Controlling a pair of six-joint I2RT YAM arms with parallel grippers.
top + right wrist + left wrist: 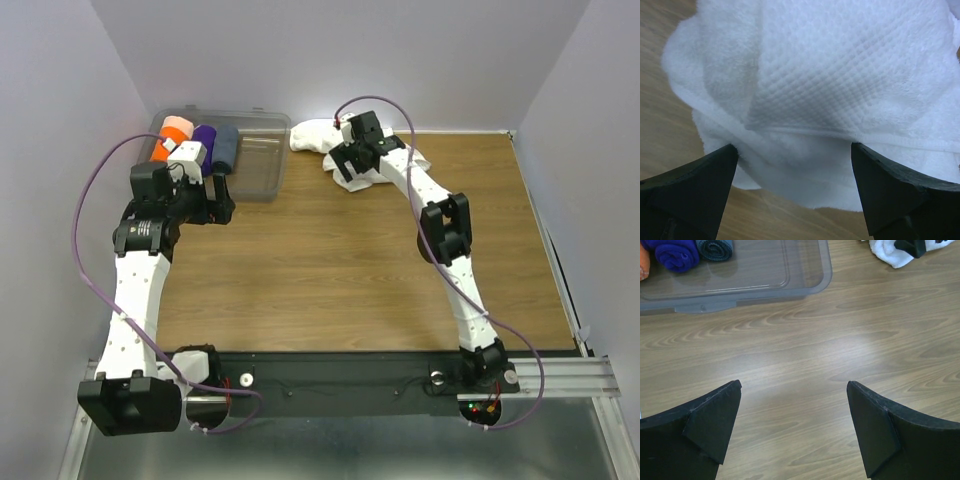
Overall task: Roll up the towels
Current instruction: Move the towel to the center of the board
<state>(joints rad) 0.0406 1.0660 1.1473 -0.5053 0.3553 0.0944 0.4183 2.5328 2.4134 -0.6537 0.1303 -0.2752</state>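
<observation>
A crumpled white towel (312,134) lies at the far edge of the wooden surface (320,260), just right of a clear bin (262,165). The right gripper (795,150) hangs over it, spread wide, gripping nothing; the left gripper (794,385), equally wide and empty, hovers near the bin.

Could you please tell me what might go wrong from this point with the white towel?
The white towel lies bunched in folds under the open right pincer; closing may catch several layers instead of one edge. The left pincer hangs open near the clear tray and could bump it when reaching across.
</observation>
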